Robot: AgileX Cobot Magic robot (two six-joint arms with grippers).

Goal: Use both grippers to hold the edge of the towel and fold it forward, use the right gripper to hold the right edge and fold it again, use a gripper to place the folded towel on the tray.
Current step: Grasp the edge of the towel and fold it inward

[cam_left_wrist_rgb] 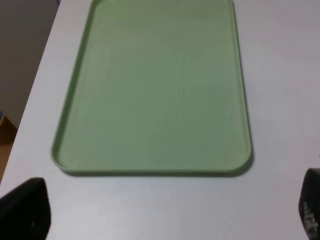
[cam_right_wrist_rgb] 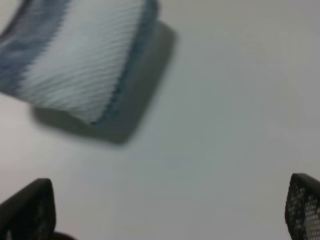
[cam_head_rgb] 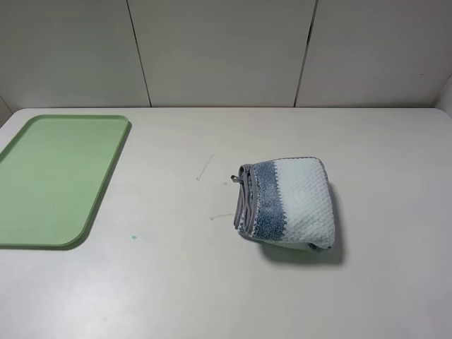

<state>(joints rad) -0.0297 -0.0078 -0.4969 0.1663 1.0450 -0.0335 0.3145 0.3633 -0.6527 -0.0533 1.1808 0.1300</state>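
Observation:
The towel is folded into a small thick bundle, pale with blue-grey bands, lying on the white table right of centre. It also shows blurred in the right wrist view. The green tray lies empty at the left of the table and fills the left wrist view. Neither gripper shows in the high view. My left gripper is open, its fingertips wide apart, short of the tray's near edge. My right gripper is open and empty, apart from the towel.
The white table spreads around both things. A panelled white wall stands behind it. A few faint marks and a small green spot lie on the table between tray and towel.

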